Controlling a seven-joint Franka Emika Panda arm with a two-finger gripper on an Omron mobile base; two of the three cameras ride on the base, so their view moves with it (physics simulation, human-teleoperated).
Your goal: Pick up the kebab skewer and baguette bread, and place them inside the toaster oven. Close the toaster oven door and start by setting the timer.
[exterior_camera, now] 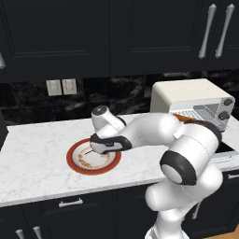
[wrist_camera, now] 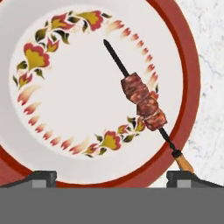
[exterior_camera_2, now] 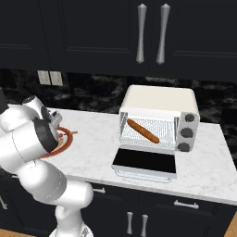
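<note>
The kebab skewer (wrist_camera: 143, 101) lies on a white plate with a red rim (wrist_camera: 188, 78), four reddish-brown meat chunks on a dark stick, its wooden handle over the rim. My gripper (wrist_camera: 113, 177) hovers just above the plate (exterior_camera: 74, 163), open, with nothing between its fingers. In the left base view the gripper (exterior_camera: 100, 148) points down over the plate's back right edge. The baguette bread (exterior_camera_2: 142, 131) lies on the rack inside the cream toaster oven (exterior_camera_2: 159, 99). The toaster oven door (exterior_camera_2: 144, 162) is folded down flat, open.
The white marble counter (exterior_camera: 37, 154) carries the plate at the left and the oven at the right. The oven's knobs (exterior_camera_2: 187, 132) run down its right side. Dark cabinets hang above, and wall outlets (exterior_camera: 61, 87) sit behind the plate.
</note>
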